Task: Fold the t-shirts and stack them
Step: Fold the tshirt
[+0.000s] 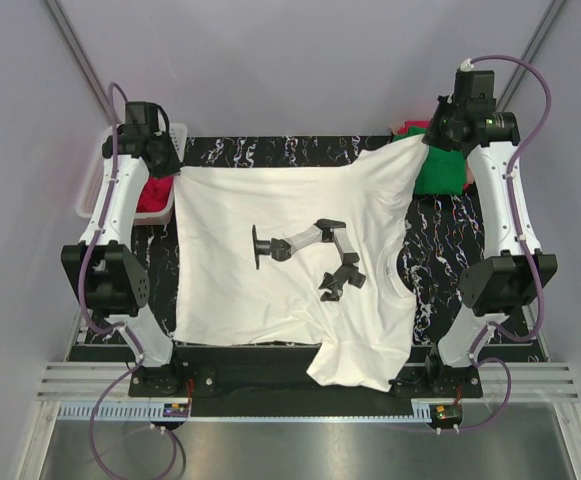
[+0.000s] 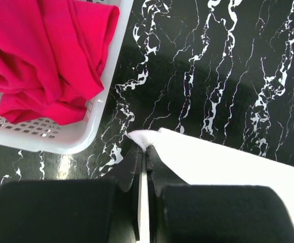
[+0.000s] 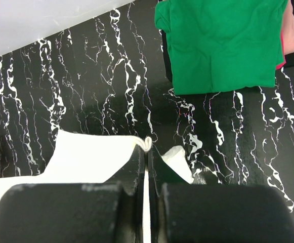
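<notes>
The white t-shirt (image 1: 240, 290) lies spread across the black marbled table, its neck to the right and one sleeve hanging over the near edge. My left gripper (image 1: 170, 170) is shut on its far left corner (image 2: 142, 137). My right gripper (image 1: 432, 140) is shut on its far right edge (image 3: 148, 144). In both wrist views the cloth is pinched between closed jaws well above the table. The green t-shirt (image 1: 442, 172) lies folded at the far right (image 3: 222, 45). The pinkish-red t-shirt (image 2: 40, 55) sits crumpled in a basket at the far left (image 1: 153, 195).
The white perforated basket (image 2: 86, 134) stands just left of my left gripper. A grey and black jointed shape (image 1: 310, 255) shows on the middle of the white shirt; I cannot tell whether it is an object or a print. More pinkish-red cloth (image 3: 288, 30) shows beside the green shirt.
</notes>
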Robot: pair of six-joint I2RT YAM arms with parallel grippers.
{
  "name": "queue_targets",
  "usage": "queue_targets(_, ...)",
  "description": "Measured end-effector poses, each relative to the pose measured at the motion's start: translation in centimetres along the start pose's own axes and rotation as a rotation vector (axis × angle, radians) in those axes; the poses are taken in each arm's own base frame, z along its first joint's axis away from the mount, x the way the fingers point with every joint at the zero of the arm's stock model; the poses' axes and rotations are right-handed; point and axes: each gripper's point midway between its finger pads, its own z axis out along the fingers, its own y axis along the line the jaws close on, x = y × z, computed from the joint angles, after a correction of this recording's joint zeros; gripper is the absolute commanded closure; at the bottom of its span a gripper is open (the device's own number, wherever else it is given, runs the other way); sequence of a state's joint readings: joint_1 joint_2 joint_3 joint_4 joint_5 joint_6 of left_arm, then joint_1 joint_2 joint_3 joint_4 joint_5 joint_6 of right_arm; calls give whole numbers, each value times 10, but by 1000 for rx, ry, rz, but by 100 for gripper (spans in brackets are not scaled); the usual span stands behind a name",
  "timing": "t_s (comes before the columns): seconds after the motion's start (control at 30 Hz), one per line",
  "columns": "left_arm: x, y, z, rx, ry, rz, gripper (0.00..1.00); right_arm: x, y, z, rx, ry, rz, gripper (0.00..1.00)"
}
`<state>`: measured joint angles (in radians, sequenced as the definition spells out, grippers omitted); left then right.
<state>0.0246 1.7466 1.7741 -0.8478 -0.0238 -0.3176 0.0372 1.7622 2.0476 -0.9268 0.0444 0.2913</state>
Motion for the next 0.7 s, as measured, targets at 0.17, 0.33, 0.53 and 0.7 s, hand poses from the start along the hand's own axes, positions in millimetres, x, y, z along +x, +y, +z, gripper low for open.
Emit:
queue_targets(0.17, 6, 2, 12, -7, 40, -4, 100, -1, 1, 17, 4, 15, -1, 100)
queue_targets(0.33, 8, 5, 23, -10, 66, -10, 100, 2, 1, 30, 8, 32, -2, 100)
queue_targets(0.53, 16, 7, 26, -13, 77, -18, 100, 16, -3, 32, 19, 63, -2, 100)
queue_targets(0.7, 53, 18, 21, -34, 141, -19, 100, 47, -12, 21, 39, 127, -1, 100)
